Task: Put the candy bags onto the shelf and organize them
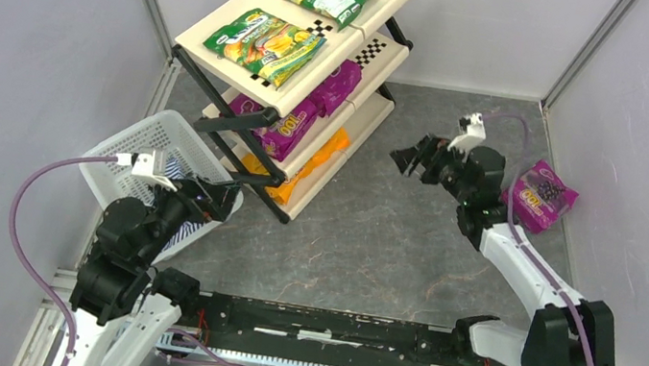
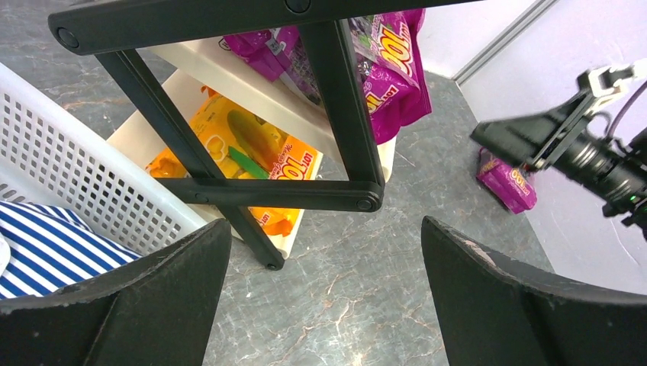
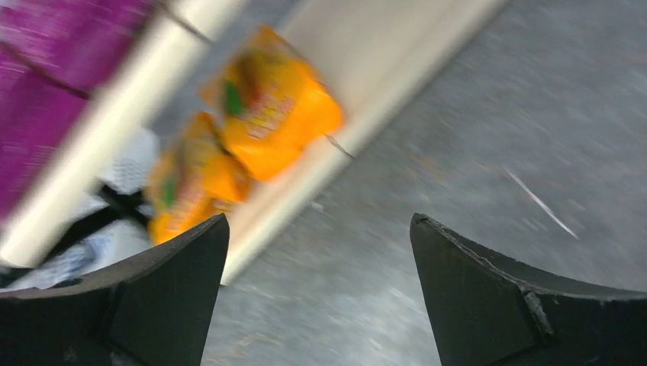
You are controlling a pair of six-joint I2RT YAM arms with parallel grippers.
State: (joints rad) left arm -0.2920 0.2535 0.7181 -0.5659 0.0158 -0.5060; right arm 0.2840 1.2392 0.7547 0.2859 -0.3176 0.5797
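Left gripper point(image 2: 324, 229) and right gripper point(image 3: 319, 221) gape empty (shelf frame point(image 2: 275, 191) before the left, basket point(image 2: 76, 175) beside).

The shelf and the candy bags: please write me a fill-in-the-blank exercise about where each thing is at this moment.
The green fruit-print candy bags lie on the ____ tier of the cream three-tier shelf.
The orange-yellow candy bags lie on the ____ tier.
One purple candy bag lies off the shelf, on the grey table beside the ____ arm.
The left gripper and the right gripper are both ____, holding nothing.
Missing words: top, bottom, right, open.
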